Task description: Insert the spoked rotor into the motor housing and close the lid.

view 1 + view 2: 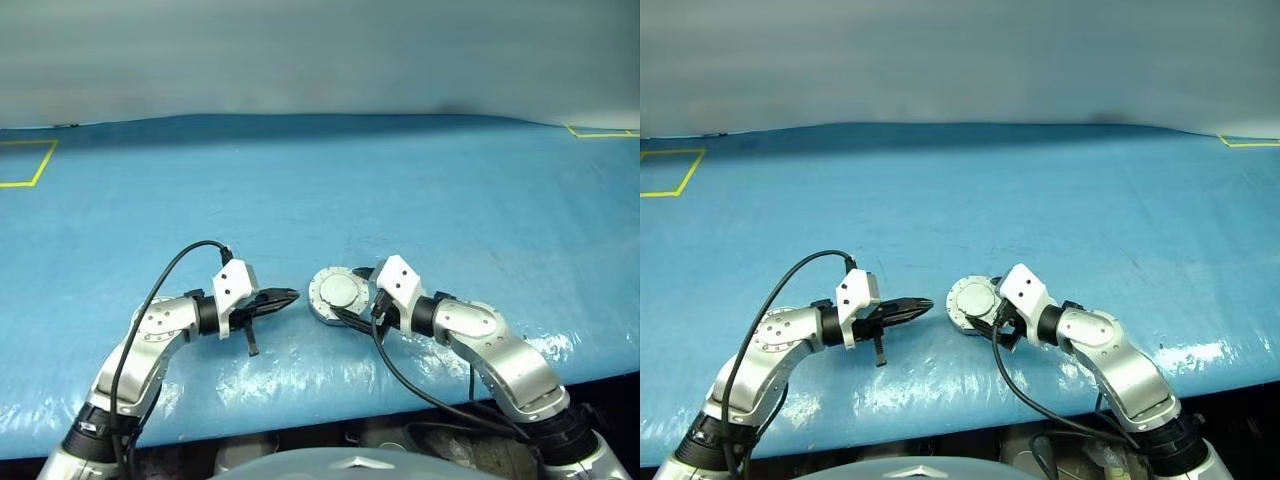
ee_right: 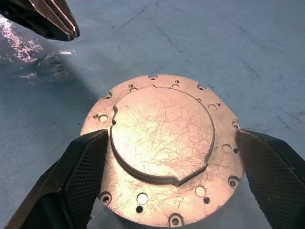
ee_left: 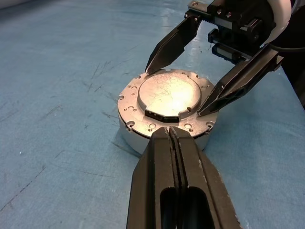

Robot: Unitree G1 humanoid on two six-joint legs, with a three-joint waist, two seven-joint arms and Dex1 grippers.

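On the blue counter near its front edge sits the motor housing, its lid shut flat on top. I see my right hand spread wide, one finger on each side of the housing, gripping nothing. My left hand is pinched closed and empty, its tip just beside the housing on the opposite side.

Left gripper points straight at the closed motor housing, its black fingers pressed together just short of the rim. The lid sits flat on top, scratched and shiny, on blue sheeting. Beyond, the right gripper straddles the housing, fingers spread wide.
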